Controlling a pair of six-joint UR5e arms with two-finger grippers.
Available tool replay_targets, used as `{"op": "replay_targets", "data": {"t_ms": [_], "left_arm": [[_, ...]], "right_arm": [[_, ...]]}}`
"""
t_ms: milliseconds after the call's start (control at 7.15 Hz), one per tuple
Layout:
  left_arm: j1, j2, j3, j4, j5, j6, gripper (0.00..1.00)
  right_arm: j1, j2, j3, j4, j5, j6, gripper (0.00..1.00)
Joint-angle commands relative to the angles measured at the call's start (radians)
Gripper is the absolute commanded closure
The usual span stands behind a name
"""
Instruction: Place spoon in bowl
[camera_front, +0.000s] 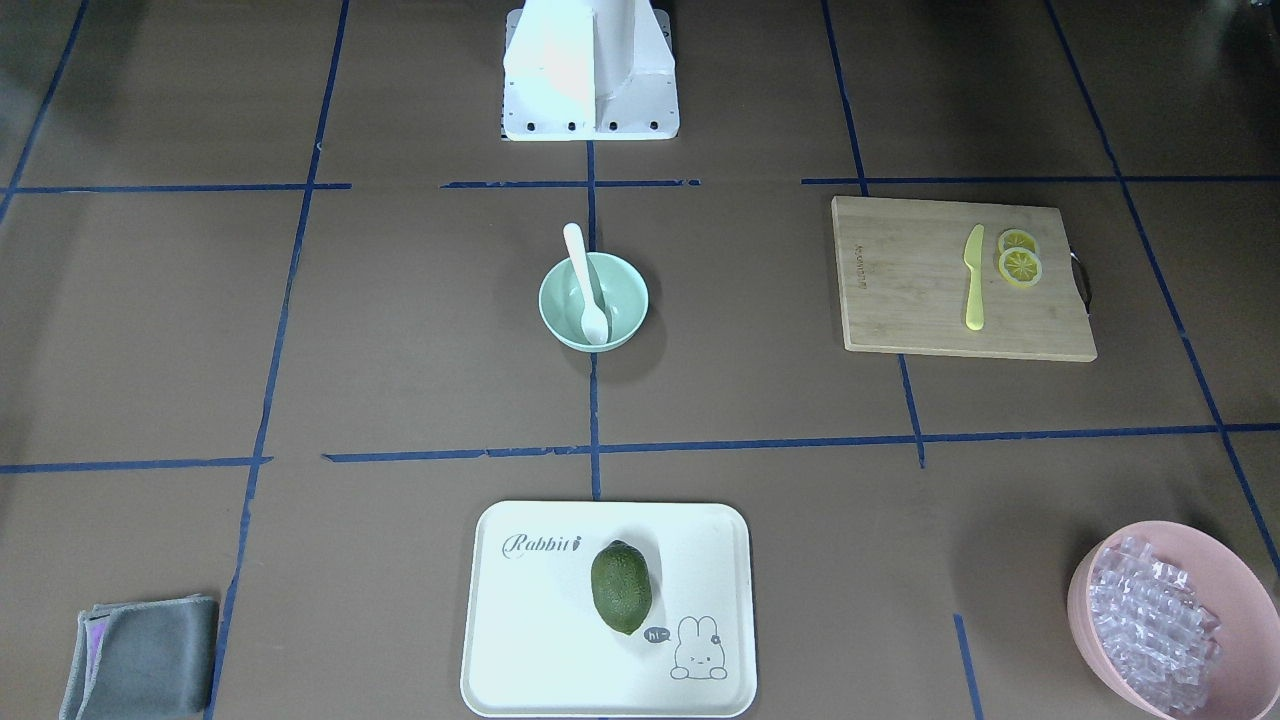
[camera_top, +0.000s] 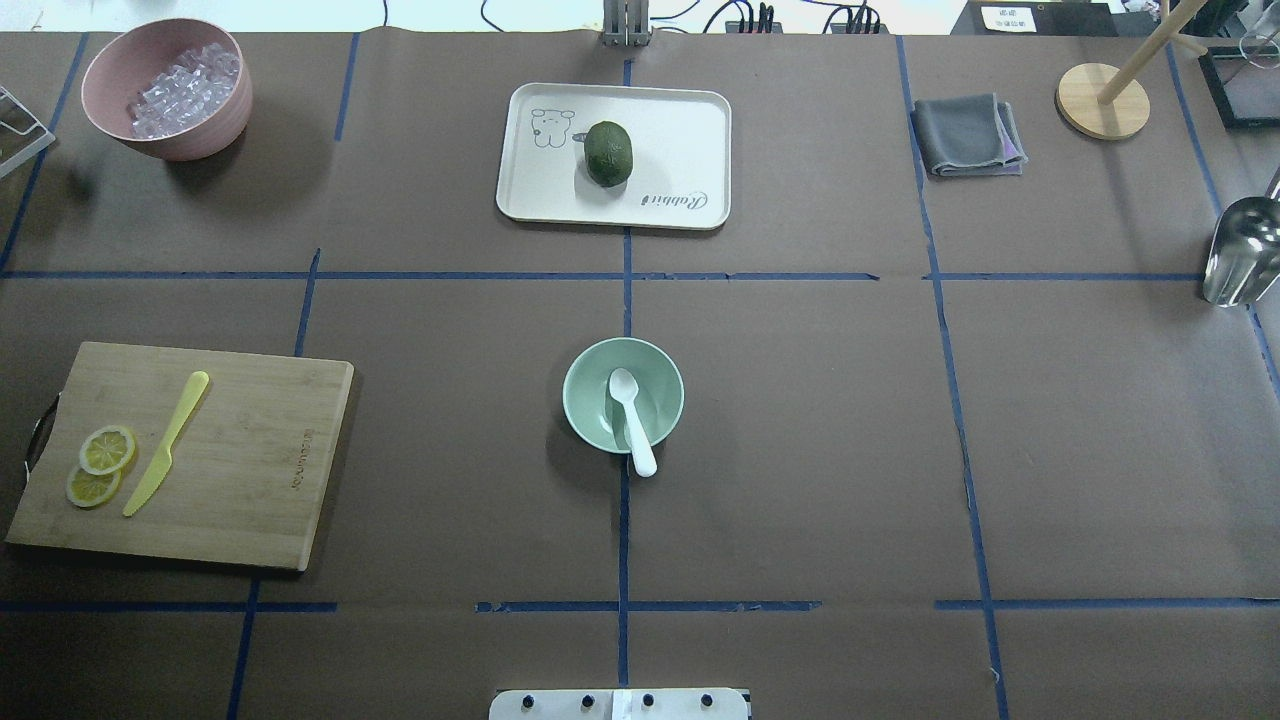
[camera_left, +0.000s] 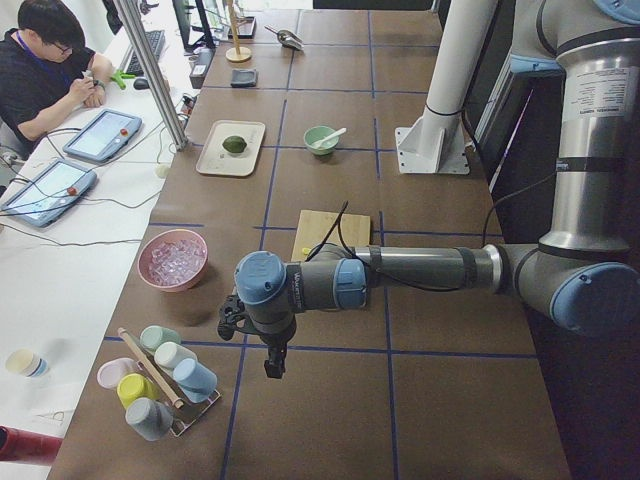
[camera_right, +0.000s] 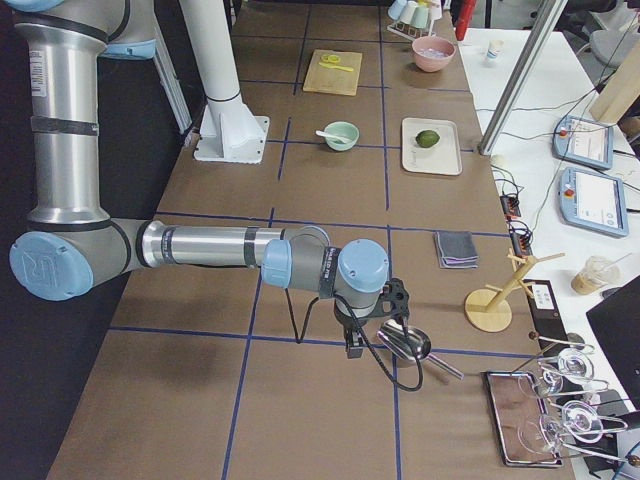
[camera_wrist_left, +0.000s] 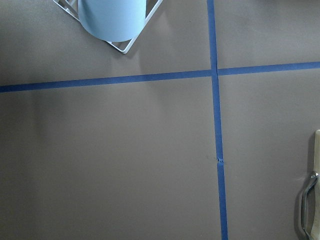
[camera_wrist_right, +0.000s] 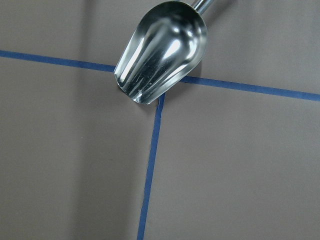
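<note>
Front-facing, you see the white spoon (camera_front: 583, 280) lying in the mint bowl (camera_front: 560, 305), handle over the rim toward the robot's base (camera_front: 590, 75). Overhead, the cutting board (camera_top: 250, 440), tray (camera_top: 680, 130) and pink bowl (camera_top: 190, 135) lie well apart from it. Side views: the left gripper (camera_left: 272, 362) and right gripper (camera_right: 352, 345) hang at the table's ends; you cannot tell whether either is open. Right wrist: a metal scoop (camera_wrist_right: 160, 55) below.

Brown table (camera_top: 800, 450) gridded in blue tape (camera_top: 450, 275) — white side desk (camera_left: 50, 285) alongside, evenly lit
</note>
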Motion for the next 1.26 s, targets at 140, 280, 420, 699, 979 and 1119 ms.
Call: {"op": "replay_targets", "data": {"t_ms": [140,280,420,699,979,1119], "left_arm": [[0.0,0.0,0.0,0.0,-0.001,0.002,0.0],[0.0,0.0,-0.005,0.0,-0.001,0.0,0.0],[0.001,0.001,-0.007,0.0,0.0,0.002,0.0],[0.0,0.001,-0.008,0.0,0.0,0.002,0.0],[0.001,0.0,-0.007,0.0,0.0,0.002,0.0],[0.0,0.0,-0.005,0.0,0.0,0.002,0.0]], "right_arm": [[0.0,0.004,-0.001,0.014,-0.001,0.073,0.0],[0.0,-0.004,-0.015,0.079,-0.002,0.126,0.0],[-0.003,-0.005,-0.024,0.118,-0.004,0.204,0.0],[-0.003,-0.007,-0.022,0.133,-0.001,0.201,0.0],[-0.003,-0.005,-0.022,0.133,0.001,0.201,0.0],[-0.003,-0.005,-0.022,0.133,-0.001,0.199,0.0]]}}
